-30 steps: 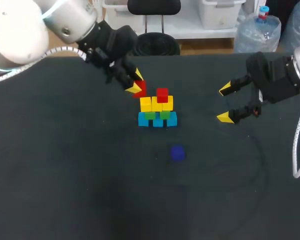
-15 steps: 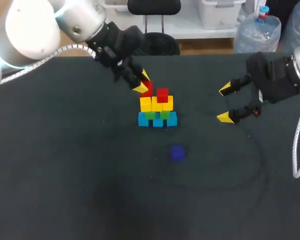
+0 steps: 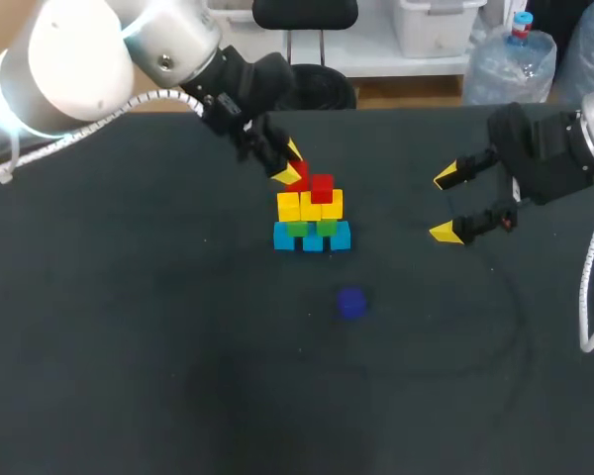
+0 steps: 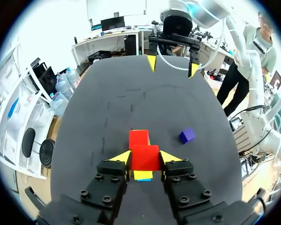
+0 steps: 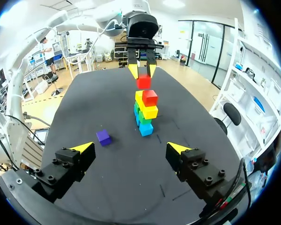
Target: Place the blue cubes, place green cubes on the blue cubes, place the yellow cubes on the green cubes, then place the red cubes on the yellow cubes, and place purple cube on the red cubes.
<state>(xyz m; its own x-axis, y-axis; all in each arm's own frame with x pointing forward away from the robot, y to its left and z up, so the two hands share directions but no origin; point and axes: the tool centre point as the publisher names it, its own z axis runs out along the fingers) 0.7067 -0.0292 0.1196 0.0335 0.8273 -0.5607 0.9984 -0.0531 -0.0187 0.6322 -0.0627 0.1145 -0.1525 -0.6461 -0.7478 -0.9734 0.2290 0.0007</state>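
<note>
A stack stands mid-table: a row of blue cubes [image 3: 312,238] at the bottom, green cubes [image 3: 326,227] on them, then yellow cubes [image 3: 310,207], and one red cube [image 3: 322,186] on the right of the top. My left gripper [image 3: 293,166] is shut on a second red cube [image 3: 298,177], held just above the yellow row's left part, beside the placed red cube [image 4: 139,138]. In the left wrist view the held red cube [image 4: 144,157] fills the gap between the fingers. The purple cube [image 3: 351,303] lies alone in front of the stack. My right gripper [image 3: 445,205] hangs open to the right, holding nothing.
The dark table [image 3: 129,327] bears only these cubes. From the right wrist the stack [image 5: 148,112] stands straight ahead of my open right gripper [image 5: 130,147], with the purple cube [image 5: 103,137] nearer and off to one side.
My left arm has carried the red cube rightward, from beside the stack to just over its yellow row. The right arm and the purple cube have not moved.
</note>
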